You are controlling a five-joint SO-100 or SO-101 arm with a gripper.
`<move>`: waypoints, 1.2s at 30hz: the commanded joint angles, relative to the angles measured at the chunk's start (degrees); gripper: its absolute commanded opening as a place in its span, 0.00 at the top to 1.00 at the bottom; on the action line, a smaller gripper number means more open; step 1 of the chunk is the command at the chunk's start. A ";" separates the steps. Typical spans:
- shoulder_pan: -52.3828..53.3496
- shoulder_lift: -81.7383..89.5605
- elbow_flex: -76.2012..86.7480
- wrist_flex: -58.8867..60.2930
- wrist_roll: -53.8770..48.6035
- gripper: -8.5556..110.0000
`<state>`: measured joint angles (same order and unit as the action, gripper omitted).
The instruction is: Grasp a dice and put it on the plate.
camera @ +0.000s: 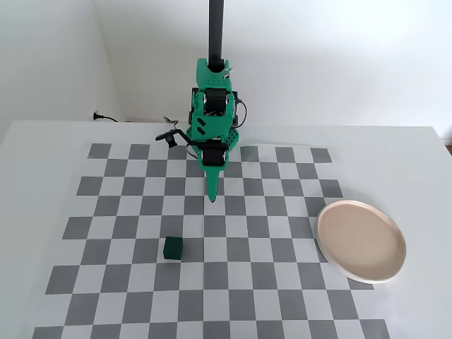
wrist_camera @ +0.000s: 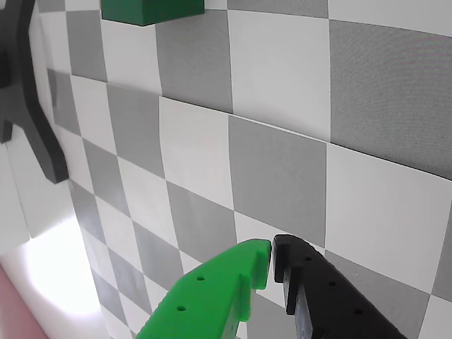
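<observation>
The dice (camera: 172, 248) is a small dark green cube on the checkerboard, left of centre in the fixed view. In the wrist view it shows at the top edge (wrist_camera: 150, 9), cut off. The plate (camera: 361, 240) is pale pinkish-beige and empty, at the board's right edge. My gripper (camera: 212, 195) hangs over the board's upper middle, well above and to the right of the dice. In the wrist view its green and black fingers meet at the tips (wrist_camera: 272, 265) with nothing between them.
The arm's base (camera: 212, 120) stands at the far edge of the checkerboard (camera: 233, 275). A black stand leg (wrist_camera: 28, 106) shows at the left of the wrist view. A cable and plug (camera: 102, 117) lie by the back wall.
</observation>
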<state>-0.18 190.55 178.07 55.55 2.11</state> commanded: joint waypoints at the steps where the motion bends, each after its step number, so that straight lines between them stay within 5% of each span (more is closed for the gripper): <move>1: -1.76 0.53 -1.23 -0.44 -0.62 0.96; 19: -3.78 0.53 -1.14 -0.79 -3.43 0.96; 36: 0.35 0.53 -0.79 -4.13 -47.02 0.96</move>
<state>-0.53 190.55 178.07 52.12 -37.09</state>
